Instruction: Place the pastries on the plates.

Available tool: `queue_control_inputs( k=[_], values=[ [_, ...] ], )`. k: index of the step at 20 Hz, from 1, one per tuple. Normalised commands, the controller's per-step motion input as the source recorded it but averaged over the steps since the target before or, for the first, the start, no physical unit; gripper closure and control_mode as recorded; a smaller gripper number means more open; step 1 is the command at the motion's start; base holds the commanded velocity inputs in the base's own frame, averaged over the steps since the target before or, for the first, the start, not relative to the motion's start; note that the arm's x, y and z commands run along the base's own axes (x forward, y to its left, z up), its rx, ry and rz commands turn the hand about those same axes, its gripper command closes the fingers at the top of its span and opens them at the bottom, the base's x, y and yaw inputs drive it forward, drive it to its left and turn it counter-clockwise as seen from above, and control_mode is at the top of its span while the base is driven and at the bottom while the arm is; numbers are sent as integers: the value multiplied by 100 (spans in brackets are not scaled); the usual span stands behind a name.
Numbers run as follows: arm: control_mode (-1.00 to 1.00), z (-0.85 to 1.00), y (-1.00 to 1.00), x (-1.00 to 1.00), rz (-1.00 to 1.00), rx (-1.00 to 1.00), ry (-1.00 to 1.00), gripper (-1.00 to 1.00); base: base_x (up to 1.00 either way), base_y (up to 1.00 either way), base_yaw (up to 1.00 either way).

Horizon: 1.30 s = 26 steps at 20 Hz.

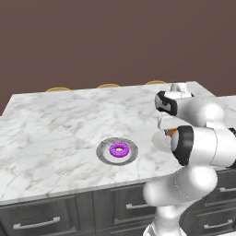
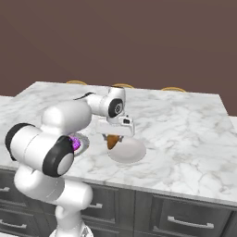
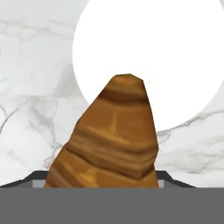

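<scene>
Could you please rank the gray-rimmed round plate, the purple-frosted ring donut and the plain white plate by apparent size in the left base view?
1. Gray-rimmed round plate, largest.
2. Purple-frosted ring donut, clearly smaller, sitting on it.
Unranked: the plain white plate, mostly hidden behind the arm, so its size is unsure.

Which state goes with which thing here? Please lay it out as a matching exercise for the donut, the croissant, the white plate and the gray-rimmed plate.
Things:
1. donut
2. croissant
3. white plate
4. gray-rimmed plate

States:
A. bare, just under the gripper
B. held in the gripper above the counter
C. carries the purple pastry
D. lies in a plate's centre

Pairs: 1-D, 2-B, 3-A, 4-C
</scene>
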Motion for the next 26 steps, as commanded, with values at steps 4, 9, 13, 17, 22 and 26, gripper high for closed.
queue_control_inputs(
  k=[4, 9, 13, 17, 22, 26],
  values=[
    [-100, -33, -28, 61, 7, 3, 0, 100, 0, 0, 0],
    [-100, -46, -11, 37, 6, 2, 0, 100, 0, 0, 0],
    [-100, -50, 0, 26, 3, 2, -1, 100, 0, 0, 0],
    [-100, -56, -9, 14, 3, 0, -1, 100, 0, 0, 0],
    [-100, -66, -13, 7, 4, 1, 0, 100, 0, 0, 0],
    [-100, -65, -9, 16, 6, 0, -1, -100, 0, 0, 0]
  ],
)
